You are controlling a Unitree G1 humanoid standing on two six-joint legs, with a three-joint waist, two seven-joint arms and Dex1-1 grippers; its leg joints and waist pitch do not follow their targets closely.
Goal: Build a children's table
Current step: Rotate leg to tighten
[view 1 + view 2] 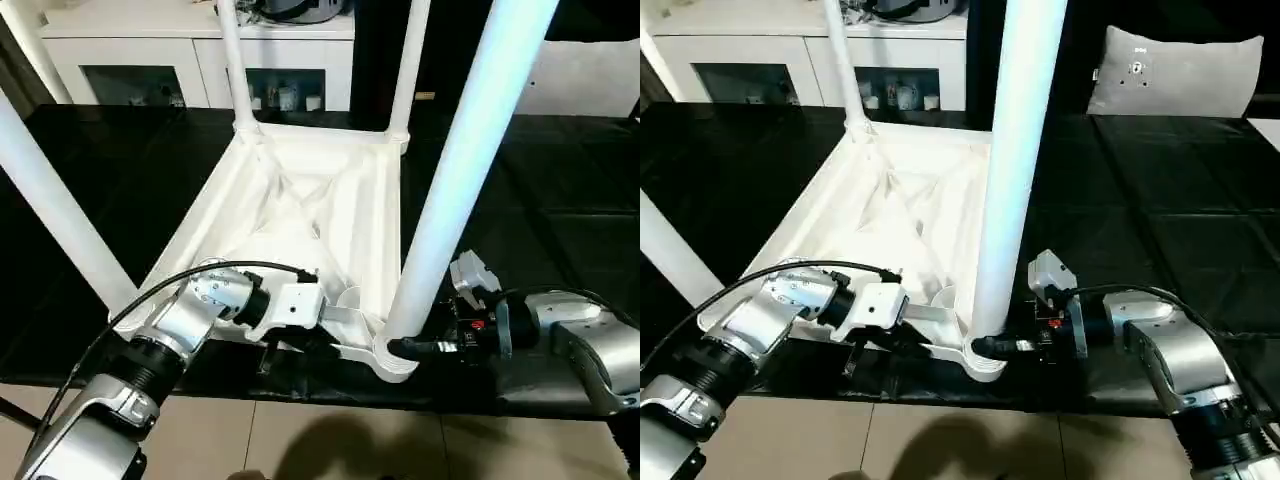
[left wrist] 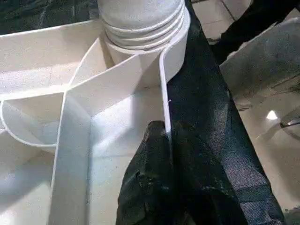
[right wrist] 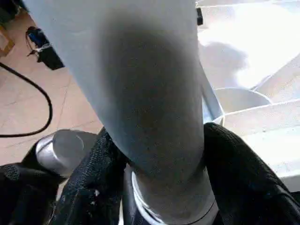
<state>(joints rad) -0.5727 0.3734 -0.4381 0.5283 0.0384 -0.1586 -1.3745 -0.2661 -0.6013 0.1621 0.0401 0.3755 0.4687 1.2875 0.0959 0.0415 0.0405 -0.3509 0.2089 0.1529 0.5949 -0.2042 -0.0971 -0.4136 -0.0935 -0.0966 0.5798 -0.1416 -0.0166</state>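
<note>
The white plastic children's table [image 1: 300, 210] lies upside down on the black tabletop [image 1: 560, 230], its tapered white tube legs pointing up. At its nearest rim, the left gripper [image 2: 166, 140] is pinched on the thin rim wall. Just beside it, at the near corner socket, the right gripper [image 3: 159, 154] clasps the base of a white leg [image 1: 470, 150]. Beyond the table stands a white cabinet [image 1: 140, 60].

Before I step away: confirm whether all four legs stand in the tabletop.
Yes: four white legs rise from the corners of the upside-down tabletop.
</note>
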